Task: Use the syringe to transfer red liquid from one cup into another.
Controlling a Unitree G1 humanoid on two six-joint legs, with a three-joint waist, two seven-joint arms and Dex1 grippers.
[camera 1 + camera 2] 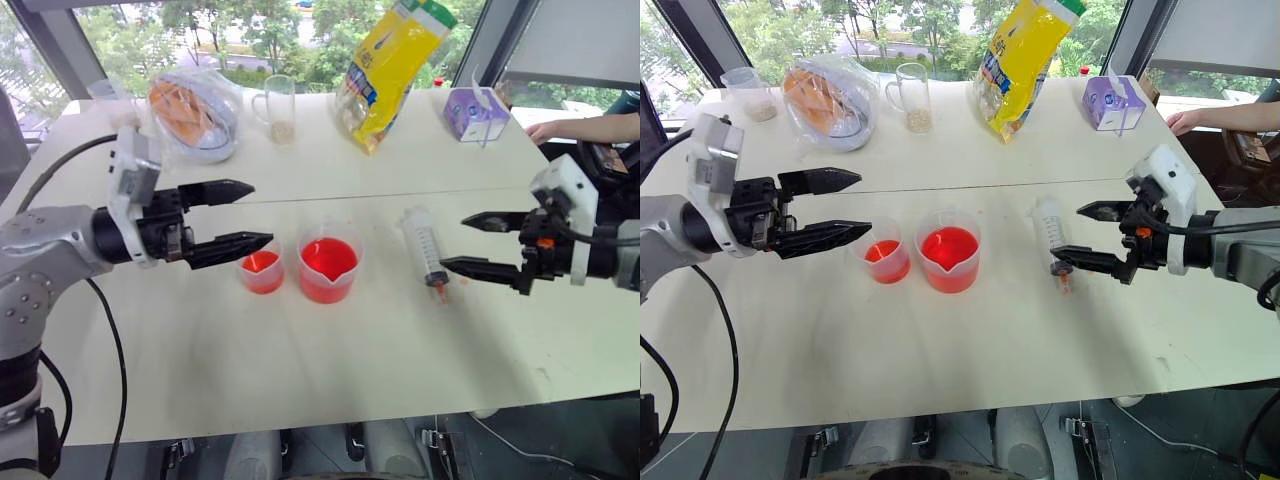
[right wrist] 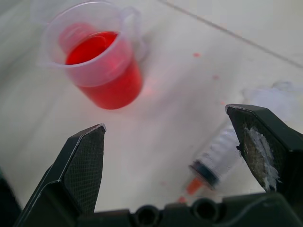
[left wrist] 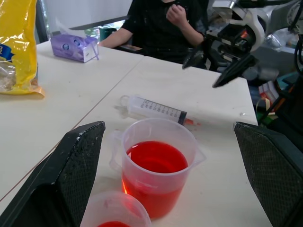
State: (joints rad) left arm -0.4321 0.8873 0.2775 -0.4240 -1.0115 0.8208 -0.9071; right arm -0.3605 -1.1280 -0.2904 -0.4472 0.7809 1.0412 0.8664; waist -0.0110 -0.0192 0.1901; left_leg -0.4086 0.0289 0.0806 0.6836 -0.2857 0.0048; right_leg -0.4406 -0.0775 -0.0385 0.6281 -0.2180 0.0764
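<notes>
Clear plastic on the white counter [image 1: 300, 400]: the syringe [image 1: 424, 247] lies flat just in front of the right tool [image 1: 480, 243], red tip nearest the lower finger, and nobody's got it yet! Both tools hang released, jaws spread wide with nothing between them. Left tool [image 1: 238, 214] points level across the counter, its fingertips just short of the small cup [image 1: 262, 271]; past that stands the spouted cup [image 1: 329, 268], red liquid [image 1: 328, 259] in each. Right tool reaches in from the far side, tipped slightly downward, fingers stacked one above the other. My read: the pickup comes next. To do it cleanly, that right tool should drop over the thick barrel at mid-length, square across it, and close gently, since a round barrel can roll away.
</notes>
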